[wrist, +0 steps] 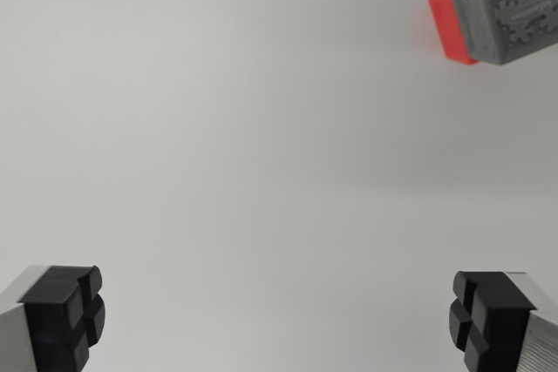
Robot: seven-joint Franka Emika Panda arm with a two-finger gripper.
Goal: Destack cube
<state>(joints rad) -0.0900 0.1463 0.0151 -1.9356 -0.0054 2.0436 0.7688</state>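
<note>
Look to the upper corner on the wrist view's right and you will find the stack: a grey cube [510, 10] sitting over a red cube [449, 28]. From your camera the two appear tilted, with the grey one nearer the lens and covering most of the red one. Only a narrow strip of red shows, along the grey cube's side toward the wrist view's left, and it casts a faint reddish glow on the surface beside it. The grey cube has a raised pattern on its top face, something like interlocking puzzle shapes with a small line of lettering, too small for you to read. Its far edge is cut off by the frame. Both cubes rest on a plain, pale counter [261, 145].

Your gripper [279, 315] is spread wide and holds nothing. You see one black, grooved fingertip [70, 311] in the lower corner on the wrist view's left and its partner low on the wrist view's right, each on a silver finger body. Bare counter lies between them. The fingertips touch neither cube; the stack is well apart from them, up and toward the wrist view's right.
</note>
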